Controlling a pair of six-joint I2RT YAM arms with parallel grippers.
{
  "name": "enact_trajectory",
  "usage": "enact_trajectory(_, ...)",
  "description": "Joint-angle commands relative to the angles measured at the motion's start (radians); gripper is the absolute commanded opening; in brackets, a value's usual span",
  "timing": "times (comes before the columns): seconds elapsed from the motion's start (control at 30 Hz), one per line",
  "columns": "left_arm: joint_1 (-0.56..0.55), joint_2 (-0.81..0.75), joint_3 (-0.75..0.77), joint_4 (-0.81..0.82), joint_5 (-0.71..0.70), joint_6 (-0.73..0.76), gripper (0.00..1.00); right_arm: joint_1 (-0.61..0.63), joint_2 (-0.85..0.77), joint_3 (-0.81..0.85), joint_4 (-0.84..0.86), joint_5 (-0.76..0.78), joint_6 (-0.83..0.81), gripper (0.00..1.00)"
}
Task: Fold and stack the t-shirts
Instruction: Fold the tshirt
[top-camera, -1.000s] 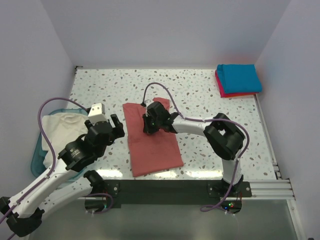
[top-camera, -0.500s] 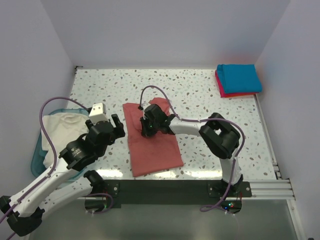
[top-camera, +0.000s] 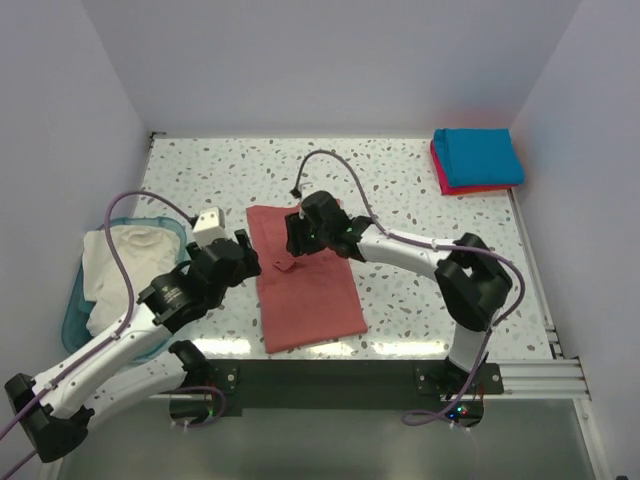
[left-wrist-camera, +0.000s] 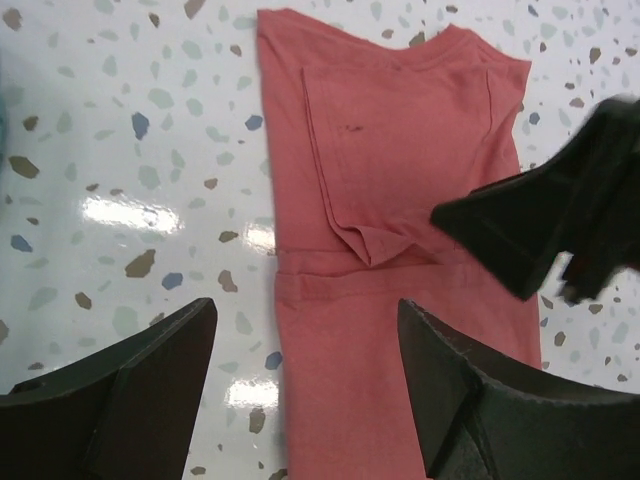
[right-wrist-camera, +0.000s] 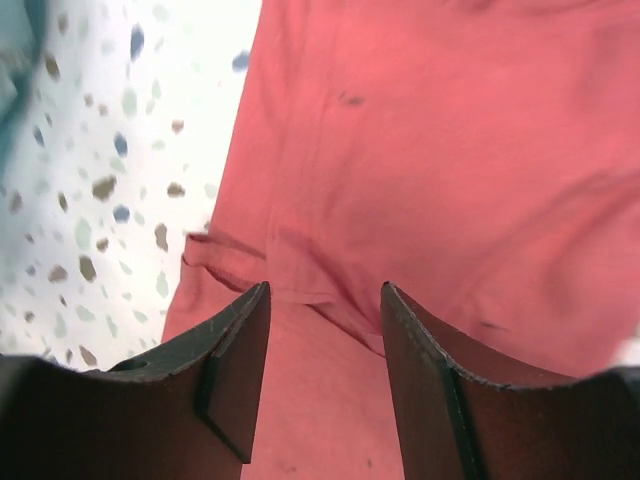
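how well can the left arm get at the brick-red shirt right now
Probably yes: the left gripper hangs open just above the left edge of the brick-red shirt, with nothing between them. The right gripper is over the far half, so that part looks crowded.

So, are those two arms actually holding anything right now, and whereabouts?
Nothing at the moment. Both the left tool and the right tool are open, above the brick-red t-shirt without gripping it.
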Motion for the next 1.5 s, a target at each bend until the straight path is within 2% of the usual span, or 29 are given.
enact_trajectory(0.0, 0.002, 0.039, -0.052, 0.081, 0.091, -0.096, 0.76, -0.060, -0.146, -0.016, -0.073, 0.119, 0.059, 0.52)
enact_trajectory(0.23, 0.002, 0.068, -0.241, 0.147, 0.236, -0.322, 0.72, -0.112, -0.388, -0.288, -0.102, 0.084, 0.139, 0.54)
enact_trajectory(0.4, 0.002, 0.079, -0.364, 0.215, 0.354, -0.354, 0.66, -0.112, -0.543, -0.507, -0.105, 0.018, 0.187, 0.53)
enact_trajectory(0.6, -0.002, 0.006, -0.454, 0.235, 0.460, -0.391, 0.65, -0.109, -0.677, -0.725, -0.090, -0.027, 0.257, 0.53)
enact_trajectory(0.73, -0.018, -0.025, -0.485, 0.204, 0.513, -0.406, 0.64, -0.109, -0.776, -0.812, -0.094, -0.059, 0.302, 0.53)
enact_trajectory(1.0, -0.082, -0.060, -0.500, 0.039, 0.538, -0.527, 0.61, -0.098, -0.803, -0.920, -0.033, -0.170, 0.386, 0.53)
enact_trajectory(1.17, -0.091, -0.039, -0.436, -0.091, 0.547, -0.523, 0.61, -0.085, -0.803, -0.935, -0.047, -0.190, 0.402, 0.53)
enact_trajectory(1.47, -0.097, -0.016, -0.417, -0.119, 0.619, -0.512, 0.58, -0.072, -0.816, -0.966, -0.068, -0.219, 0.443, 0.50)
